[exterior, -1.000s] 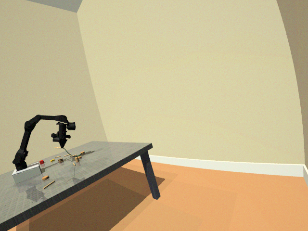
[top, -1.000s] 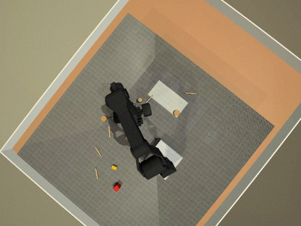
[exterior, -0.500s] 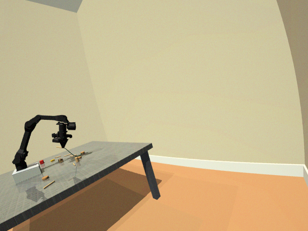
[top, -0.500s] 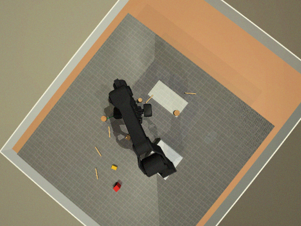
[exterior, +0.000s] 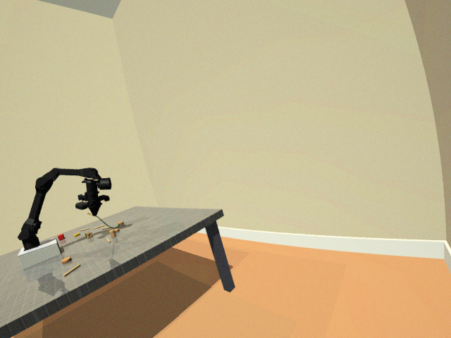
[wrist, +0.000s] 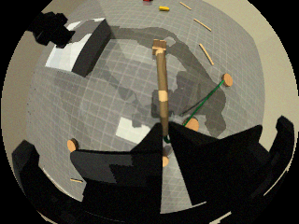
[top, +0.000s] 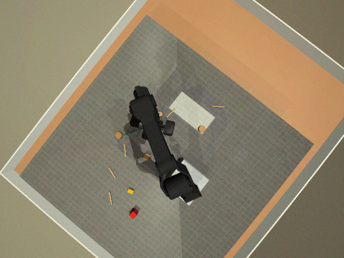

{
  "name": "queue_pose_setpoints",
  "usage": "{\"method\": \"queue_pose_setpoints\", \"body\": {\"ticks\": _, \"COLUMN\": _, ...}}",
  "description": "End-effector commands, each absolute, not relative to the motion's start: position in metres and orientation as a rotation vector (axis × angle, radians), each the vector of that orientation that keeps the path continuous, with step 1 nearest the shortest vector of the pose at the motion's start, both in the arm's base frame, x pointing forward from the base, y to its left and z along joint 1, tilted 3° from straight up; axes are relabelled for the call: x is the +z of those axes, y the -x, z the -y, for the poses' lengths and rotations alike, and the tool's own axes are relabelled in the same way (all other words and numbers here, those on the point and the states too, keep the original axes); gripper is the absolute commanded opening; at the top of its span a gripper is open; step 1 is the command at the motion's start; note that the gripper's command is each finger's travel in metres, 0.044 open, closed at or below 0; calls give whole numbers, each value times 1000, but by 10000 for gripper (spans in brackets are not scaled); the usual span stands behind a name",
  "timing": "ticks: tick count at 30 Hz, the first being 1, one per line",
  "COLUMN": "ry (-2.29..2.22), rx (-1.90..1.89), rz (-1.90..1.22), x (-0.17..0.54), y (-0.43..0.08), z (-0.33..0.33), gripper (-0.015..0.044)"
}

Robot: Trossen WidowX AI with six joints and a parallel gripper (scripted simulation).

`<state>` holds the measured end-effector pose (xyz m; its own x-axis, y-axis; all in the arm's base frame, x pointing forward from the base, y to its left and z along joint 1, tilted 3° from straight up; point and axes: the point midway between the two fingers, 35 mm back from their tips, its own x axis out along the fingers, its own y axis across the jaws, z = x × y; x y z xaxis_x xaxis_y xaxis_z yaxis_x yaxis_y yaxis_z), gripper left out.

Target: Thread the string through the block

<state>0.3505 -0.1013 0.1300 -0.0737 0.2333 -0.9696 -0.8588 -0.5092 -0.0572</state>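
Held by its string end so that the tip projects for threading, wooden stick point(wrist: 162, 89): clamped in gripper point(exterior: 95, 214) point(wrist: 163, 126), above the bench point(exterior: 175, 222). Block point(top: 146, 156) point(exterior: 89, 235) point(wrist: 159, 46): unthreaded, inward of the white base, open for entry. Button point(top: 118, 135) point(exterior: 120, 222) point(wrist: 227, 79): nearest the bench's left edge from above, anchoring green string point(top: 133, 131) point(exterior: 105, 222) point(wrist: 204, 104).
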Motion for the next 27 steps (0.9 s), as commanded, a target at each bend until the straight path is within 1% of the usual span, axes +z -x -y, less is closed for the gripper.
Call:
{"method": "queue_pose_setpoints", "body": {"ticks": 1, "ry": 1292, "rx": 1585, "rz": -785, "x": 131, "y": -355, "z": 106, "gripper": 0}}
{"method": "queue_pose_setpoints", "body": {"ticks": 27, "ry": 1313, "rx": 1542, "rz": -844, "x": 116, "y": -361, "z": 100, "gripper": 0}}
